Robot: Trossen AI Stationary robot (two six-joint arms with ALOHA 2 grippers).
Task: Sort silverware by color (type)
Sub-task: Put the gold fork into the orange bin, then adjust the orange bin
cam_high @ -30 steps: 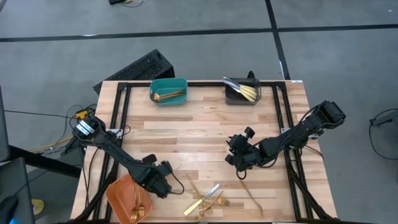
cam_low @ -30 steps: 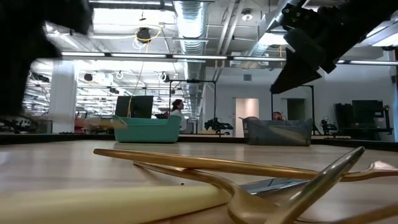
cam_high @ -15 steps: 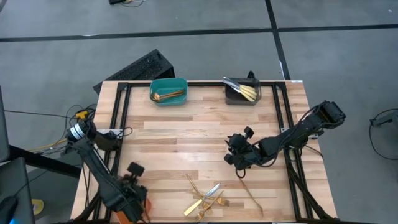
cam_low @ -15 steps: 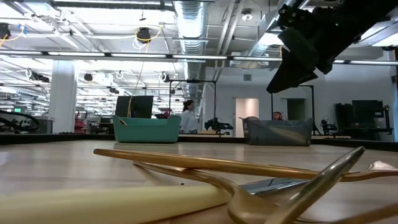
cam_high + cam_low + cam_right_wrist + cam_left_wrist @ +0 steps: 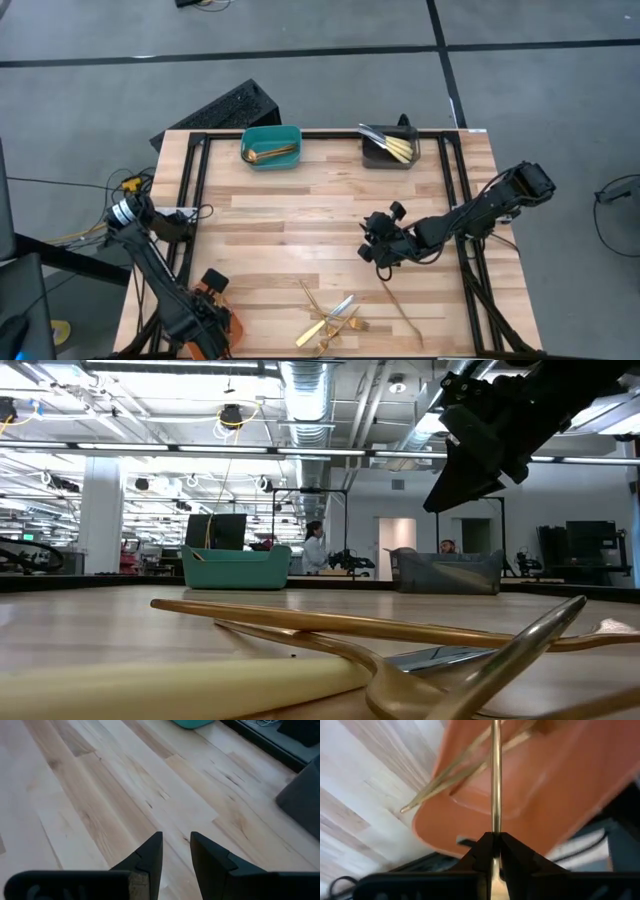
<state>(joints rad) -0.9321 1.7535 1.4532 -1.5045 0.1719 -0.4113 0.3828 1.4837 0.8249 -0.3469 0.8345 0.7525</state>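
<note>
My left gripper (image 5: 212, 318) hangs over the orange bin (image 5: 233, 326) at the table's near left corner, shut on a slim gold piece of silverware (image 5: 495, 780). Other gold pieces (image 5: 455, 770) lie in that bin (image 5: 560, 785). A loose pile of gold silverware (image 5: 330, 316) and a yellow-handled knife lies near the front edge, with one more piece (image 5: 403, 308) to its right. My right gripper (image 5: 378, 252) hovers open over bare wood (image 5: 176, 851) right of centre, with nothing between its fingers. My left gripper pinches the gold piece's thin shaft (image 5: 495, 826) between its two fingers. The fingers point steeply down and the shaft runs on past their tips, along them, above the orange bin. Its far end leaves the picture, so I cannot tell whether it touches the bin.
A teal bin (image 5: 271, 146) with gold pieces and a grey bin (image 5: 390, 148) with more pieces stand along the far edge. Black rails (image 5: 192, 190) run down both sides of the table. A wide stretch of bare wood lies in the middle (image 5: 300, 220).
My left gripper has swung from beside the loose pile toward the table's left edge, rising and rolling, and now hangs over the orange bin. My right gripper has stayed where it was. A person in the room behind has walked rightward.
</note>
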